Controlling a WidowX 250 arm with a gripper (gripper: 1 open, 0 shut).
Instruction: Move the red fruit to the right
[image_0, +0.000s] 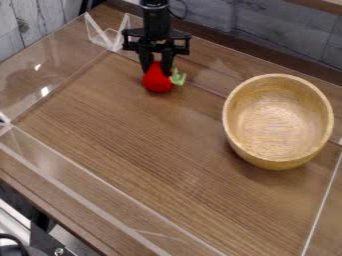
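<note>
The red fruit (159, 78) lies on the wooden tabletop (147, 150), near the far edge and closer to the far left corner than to the right side. It looks like a small toy strawberry, and its green leafy top (177, 77) points to the right, toward the bowl. The fruit rests on the wood; it is not lifted.

The black gripper (158, 63) points straight down directly above the fruit. Its two fingers stand close together and their tips reach the upper part of the fruit, one on each side. The jaws are narrowed onto the red fruit and seem to pinch it, though the contact itself is too small to see clearly.

A round wooden bowl (279, 120) stands upright near the right edge of the tabletop, well apart from the fruit, and nothing is visible inside it. A low transparent wall (47, 85) runs around the tabletop; its left part and front part catch some light. Behind the far edge there is a grey plank wall (267, 25).
</note>
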